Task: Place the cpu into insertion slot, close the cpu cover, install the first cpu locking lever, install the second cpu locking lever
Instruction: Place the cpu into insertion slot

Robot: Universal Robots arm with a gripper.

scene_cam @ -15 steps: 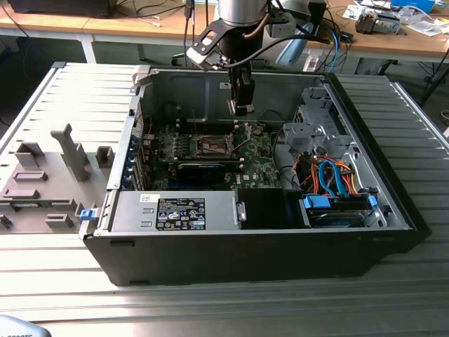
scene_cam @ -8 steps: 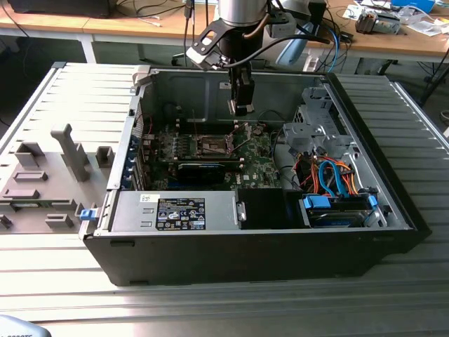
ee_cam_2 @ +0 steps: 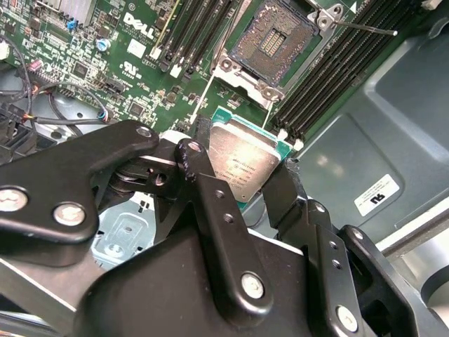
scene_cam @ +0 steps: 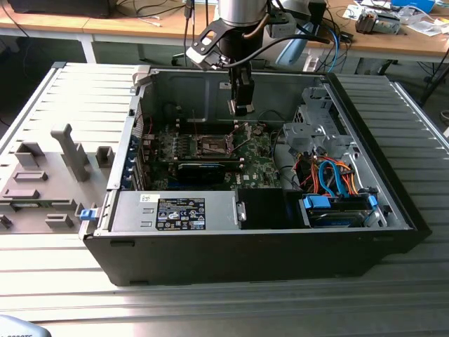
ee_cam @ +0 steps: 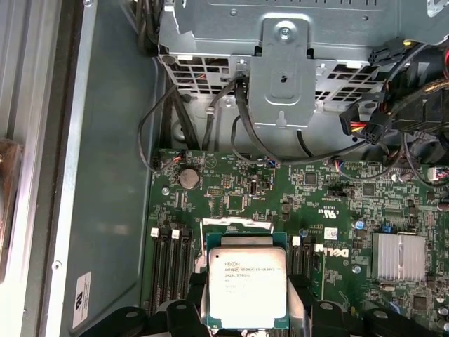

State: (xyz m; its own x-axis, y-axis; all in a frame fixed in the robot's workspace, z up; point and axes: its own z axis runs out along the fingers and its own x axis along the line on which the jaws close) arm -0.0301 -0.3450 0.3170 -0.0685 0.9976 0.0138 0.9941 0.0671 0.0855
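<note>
Second wrist view shows my gripper (ee_cam_2: 238,179) nearest, its fingers pinched on opposite edges of the cpu (ee_cam_2: 245,160). The metal top faces up, I judge so the chip can go down flat. It hangs above the board, apart from the insertion slot (ee_cam_2: 270,42), which lies bare beyond. A thin locking lever (ee_cam_2: 365,28) juts out beside the slot, and memory slots (ee_cam_2: 330,77) flank it. Farther off, in the first wrist view, cables (ee_cam: 210,119) droop below the drive cage (ee_cam: 284,70).
</note>
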